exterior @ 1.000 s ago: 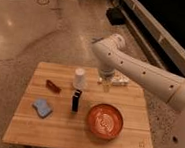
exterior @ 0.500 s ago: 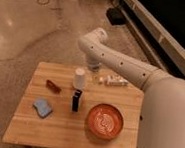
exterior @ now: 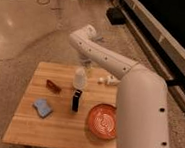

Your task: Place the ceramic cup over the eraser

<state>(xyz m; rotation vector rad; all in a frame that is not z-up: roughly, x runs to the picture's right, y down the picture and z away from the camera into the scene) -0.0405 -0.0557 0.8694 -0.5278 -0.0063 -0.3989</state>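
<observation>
— Where does the gripper (exterior: 86,66) sit in the camera view?
— Upper middle, just above the ceramic cup (exterior: 79,80), a smooth white tapered shape near the far edge of the wooden table (exterior: 59,135). Its grip cannot be told.
— And the eraser (exterior: 76,101)?
— It is an upright black block just below the cup. A reddish block (exterior: 53,86) and a blue pad (exterior: 42,107) lie to the left, and an orange plate (exterior: 104,121) to the right. The white arm (exterior: 142,109) covers the table's right side.

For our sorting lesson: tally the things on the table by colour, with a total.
White: 2, cup, packet
Black: 1, eraser
Red-brown: 1, block
Blue: 1, pad
Orange: 1, plate
Total: 6
The gripper is right by the cup's top.
</observation>
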